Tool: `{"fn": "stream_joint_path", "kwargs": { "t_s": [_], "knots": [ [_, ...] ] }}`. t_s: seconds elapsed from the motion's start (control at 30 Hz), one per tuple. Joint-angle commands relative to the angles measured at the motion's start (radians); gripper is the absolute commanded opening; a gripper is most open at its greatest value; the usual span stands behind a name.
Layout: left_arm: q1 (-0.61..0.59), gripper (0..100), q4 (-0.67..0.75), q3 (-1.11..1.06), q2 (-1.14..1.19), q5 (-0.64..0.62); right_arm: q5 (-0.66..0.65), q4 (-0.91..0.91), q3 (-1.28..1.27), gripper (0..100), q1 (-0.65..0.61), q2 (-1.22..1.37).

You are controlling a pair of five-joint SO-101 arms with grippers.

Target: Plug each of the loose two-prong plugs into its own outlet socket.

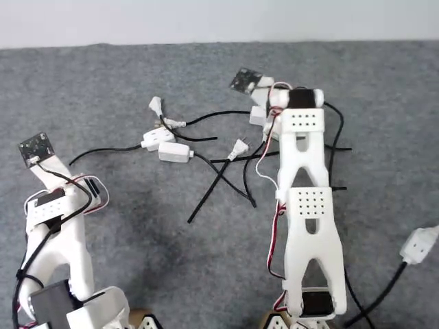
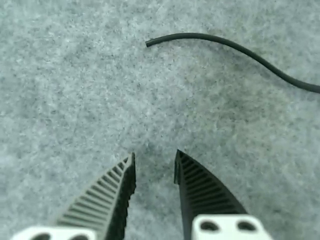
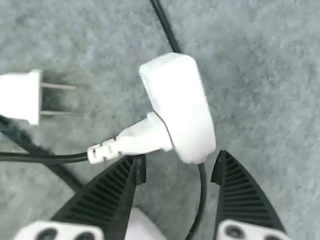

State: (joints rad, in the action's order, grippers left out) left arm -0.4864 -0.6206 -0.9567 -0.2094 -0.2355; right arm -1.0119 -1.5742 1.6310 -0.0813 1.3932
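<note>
Near the table's [image 1: 151, 267] left edge, the left gripper [image 2: 155, 161] hung over bare grey cover, jaws spread, holding nothing. Farther out, mid-table, a loose plug [image 1: 239, 147] lay among black cords [image 1: 219, 175]. Farthest, the right gripper [image 3: 181, 160] had its jaws spread beside a white socket block [image 3: 177, 107]. The plug looked light and hard. Its white body seemed best to grab, not the thin prongs.

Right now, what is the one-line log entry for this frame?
left gripper open over carpet | right gripper open at outlet socket with seated plug | loose plug nearby, unplugged
</note>
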Motion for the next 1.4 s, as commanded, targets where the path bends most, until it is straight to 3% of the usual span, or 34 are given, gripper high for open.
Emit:
{"fn": "stream_joint_path", "kwargs": {
  "t_s": [0.0,0.23,0.5,0.7,1.07,1.37],
  "knots": [
    [0.0,12,-0.005,0.048,-0.005,0.018,-0.034,0.065,0.048,22.3,-0.016,-0.01],
    [0.0,12,-0.005,0.048,-0.005,0.02,-0.104,0.16,0.044,21.7,-0.012,0.042],
    [0.0,12,-0.005,0.048,-0.005,0.025,-0.198,0.232,0.044,2.0,-0.035,0.139],
    [0.0,12,-0.005,0.05,-0.005,0.025,-0.19,0.225,0.049,0.9,-0.031,0.113],
    [0.0,12,-0.005,0.05,-0.005,0.025,0.265,0.194,0.049,0.8,0.128,-0.177],
    [0.0,12,-0.005,0.05,-0.005,0.025,0.537,-0.12,0.049,0.8,0.407,-0.433]
  ]
}}
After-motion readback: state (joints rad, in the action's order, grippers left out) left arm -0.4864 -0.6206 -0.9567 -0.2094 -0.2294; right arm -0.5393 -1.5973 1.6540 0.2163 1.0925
